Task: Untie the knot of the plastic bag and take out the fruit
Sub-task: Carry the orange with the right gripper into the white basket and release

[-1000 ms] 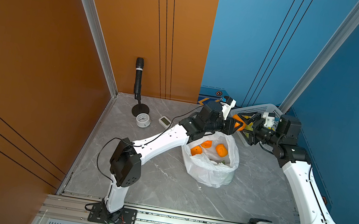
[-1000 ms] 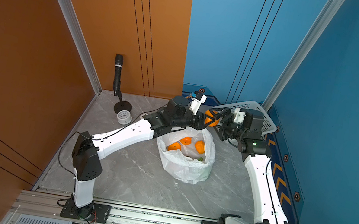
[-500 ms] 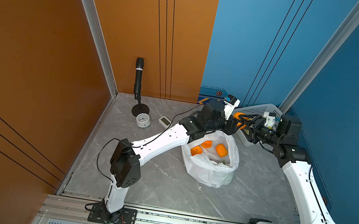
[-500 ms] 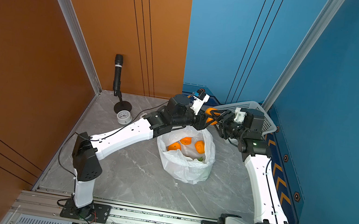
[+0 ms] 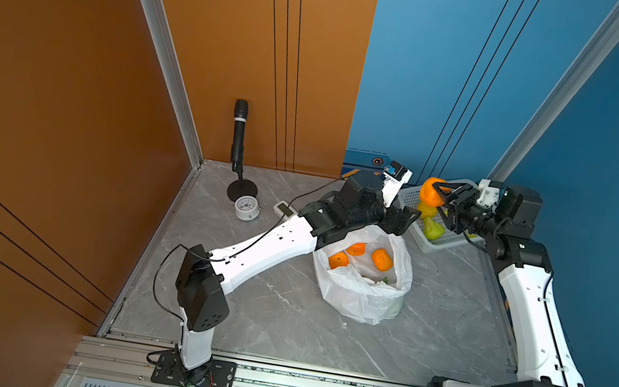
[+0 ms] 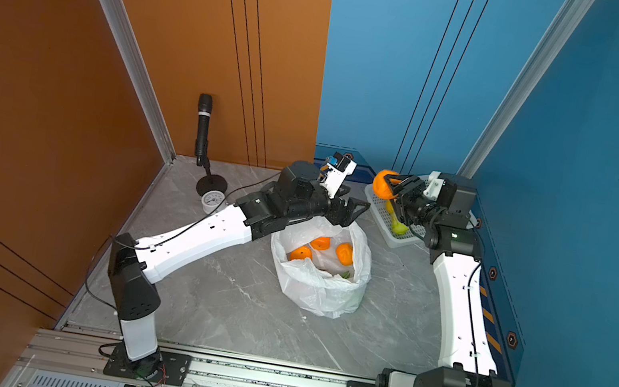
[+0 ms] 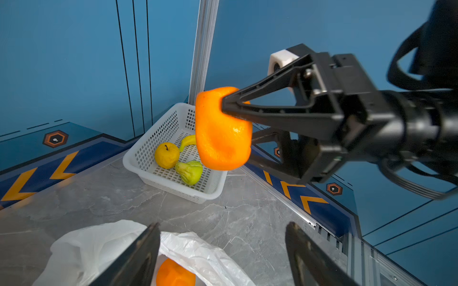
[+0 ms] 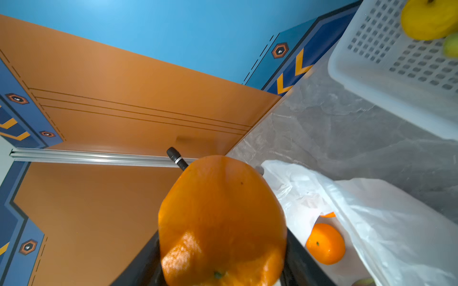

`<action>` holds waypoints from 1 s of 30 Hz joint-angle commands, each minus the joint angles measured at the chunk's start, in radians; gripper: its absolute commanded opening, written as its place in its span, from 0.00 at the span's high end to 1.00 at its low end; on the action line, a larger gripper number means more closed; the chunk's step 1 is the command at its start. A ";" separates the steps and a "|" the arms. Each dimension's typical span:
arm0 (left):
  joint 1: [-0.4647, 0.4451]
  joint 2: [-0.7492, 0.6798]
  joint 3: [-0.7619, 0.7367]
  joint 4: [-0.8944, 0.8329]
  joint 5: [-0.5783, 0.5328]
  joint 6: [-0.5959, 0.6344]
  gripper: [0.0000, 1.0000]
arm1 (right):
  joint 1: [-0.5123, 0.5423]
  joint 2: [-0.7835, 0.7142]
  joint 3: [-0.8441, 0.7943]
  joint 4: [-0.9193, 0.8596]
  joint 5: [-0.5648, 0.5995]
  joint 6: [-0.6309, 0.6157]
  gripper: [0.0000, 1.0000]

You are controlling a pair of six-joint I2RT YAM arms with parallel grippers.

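**Orange passes from left gripper to right**

Over the last second the orange has changed hands. The left gripper has let go of it, while the right gripper has closed on it. The right gripper now grasps the orange between its two black fingers, squeezing its sides, and holds it in the air over the near corner of the basket.

The left gripper is released. In the left wrist view its fingers stand wide apart with nothing between them, just above the far rim of the plastic bag. The bag sits in the middle of the grey table with its mouth open. Three oranges lie inside, with a bit of green beside them.

In the basket are a yellow round fruit, a green pear and a banana.
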 commanded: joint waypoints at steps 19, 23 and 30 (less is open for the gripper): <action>0.073 -0.074 -0.046 -0.139 0.233 0.166 0.15 | -0.115 0.605 0.525 -0.383 0.378 -0.380 0.37; 0.098 -0.073 -0.042 -0.167 0.249 0.163 0.15 | -0.122 0.733 0.639 -0.406 0.414 -0.392 0.37; 0.131 -0.076 -0.044 -0.211 0.252 0.170 0.15 | -0.131 0.941 0.863 -0.455 0.467 -0.408 0.37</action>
